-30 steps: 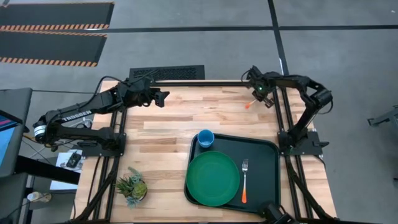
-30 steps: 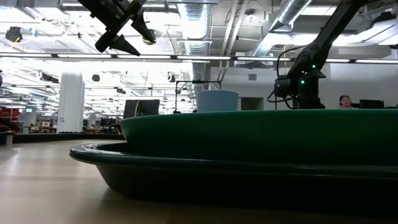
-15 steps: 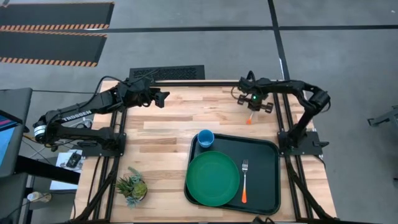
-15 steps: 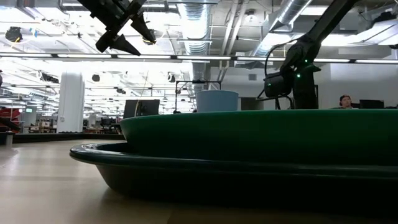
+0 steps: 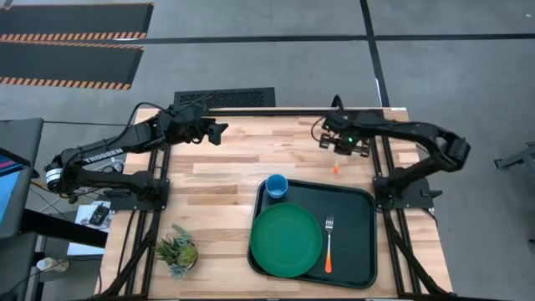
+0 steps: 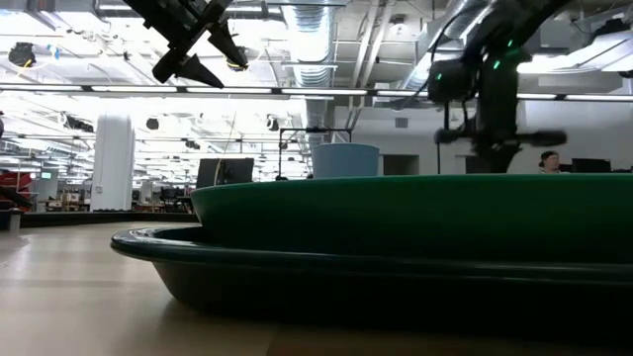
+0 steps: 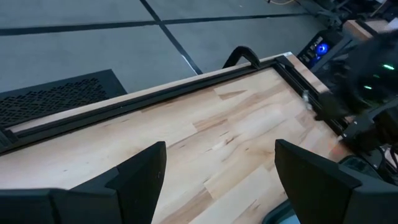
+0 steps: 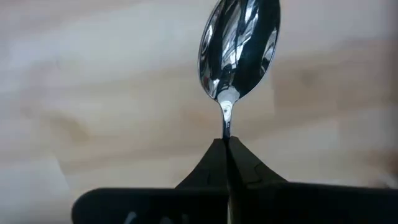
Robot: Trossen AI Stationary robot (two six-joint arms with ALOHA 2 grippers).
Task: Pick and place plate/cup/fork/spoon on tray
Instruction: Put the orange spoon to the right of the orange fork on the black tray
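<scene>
The dark tray (image 5: 359, 201) lies at the table's near right. On it rest the green plate (image 5: 286, 241), the blue cup (image 5: 277, 186) at its far left corner, and the fork (image 5: 328, 242) right of the plate. My right gripper (image 5: 341, 144) hangs over the table beyond the tray's far edge, shut on the spoon (image 8: 239, 43). The spoon's orange handle end (image 5: 336, 169) shows just nearside of the gripper. My left gripper (image 5: 221, 130) is open and empty, high above the far left of the table; it also shows in the low view (image 6: 198, 64). My right gripper (image 8: 226, 144) pinches the spoon's thin metal neck (image 8: 227, 123) just behind the bowl, between its two fingertips (image 8: 208, 165). The bowl sticks out past the fingertips, and the gripper hides most of the handle. The spoon is lifted clear of the table.
A small potted plant (image 5: 177, 249) stands at the table's near left corner. Bare wood (image 5: 226, 180) lies between the two arms and left of the tray. Black frame rails (image 5: 380, 159) run along the table's edges.
My right gripper has gone from the far right corner toward the table's near edge and the tray. It has risen in the low view and stayed shut on the spoon, which came along. My left arm has kept still.
</scene>
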